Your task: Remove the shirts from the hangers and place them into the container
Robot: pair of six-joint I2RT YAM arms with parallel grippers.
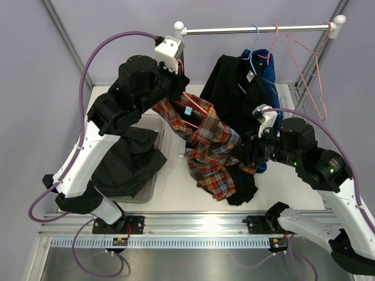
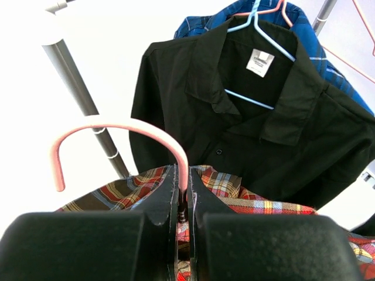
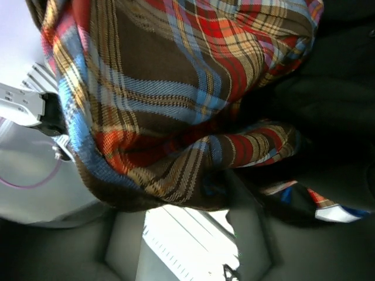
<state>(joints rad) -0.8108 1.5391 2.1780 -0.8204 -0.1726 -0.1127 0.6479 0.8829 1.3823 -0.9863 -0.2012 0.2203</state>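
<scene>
Plaid shirt (image 1: 214, 146) in red, orange and brown, pictured hanging from a pink hanger (image 2: 117, 132) that I hold up with my left gripper (image 2: 183, 199). Its fingers are pressed together on the wire neck just under the hook. The hook curls free in the air, below and in front of the rail (image 1: 258, 28). The shirt's lower half trails down over the white table (image 1: 176, 193), between my two arms.

My right gripper (image 3: 187, 229) sits well above the table against that hanging cloth. Its two dark fingers stand apart, the table showing through the gap. A fold of plaid hangs just ahead of the tips; I cannot tell whether it touches them.

At left, the charcoal pinstriped shirt (image 1: 126, 167) lies heaped in the grey container (image 1: 153, 126), spilling over its right edge beneath my left arm.

On the rail behind, the black shirt (image 2: 234, 129) hangs on a blue hanger (image 2: 263, 35), collar open and label showing. The blue checked shirt (image 2: 199, 23) hangs close behind it on another pink hanger (image 1: 274, 35). A bare pink hanger (image 1: 307, 70) dangles at the rail's right end.
</scene>
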